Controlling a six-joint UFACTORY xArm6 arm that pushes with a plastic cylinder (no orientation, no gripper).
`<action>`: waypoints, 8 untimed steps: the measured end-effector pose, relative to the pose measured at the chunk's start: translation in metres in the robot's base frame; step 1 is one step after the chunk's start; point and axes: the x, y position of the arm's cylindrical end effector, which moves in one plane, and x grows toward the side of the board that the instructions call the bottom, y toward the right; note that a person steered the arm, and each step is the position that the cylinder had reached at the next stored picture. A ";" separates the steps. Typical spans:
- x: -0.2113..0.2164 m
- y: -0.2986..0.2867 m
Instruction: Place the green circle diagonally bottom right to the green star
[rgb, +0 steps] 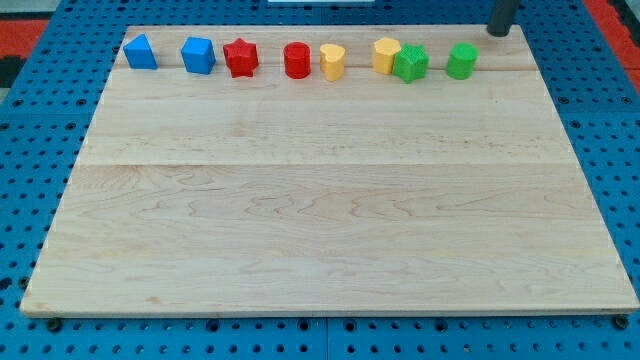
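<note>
My tip (498, 31) hovers at the table's (320, 220) top right, touching nothing; this tool is a bare rod, with nothing to pinch. Approach step, I judge: next, get above the green circle (461, 61) and push it down, right of the green star (410, 63).

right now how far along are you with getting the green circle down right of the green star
Nothing looks done yet: the green circle sits level with the green star, to its right in the top row. My tip is above and right of the circle, not touching it. Still left: push the circle down toward the view's bottom.
</note>
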 end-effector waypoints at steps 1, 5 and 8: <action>0.006 -0.036; 0.004 -0.153; 0.024 -0.166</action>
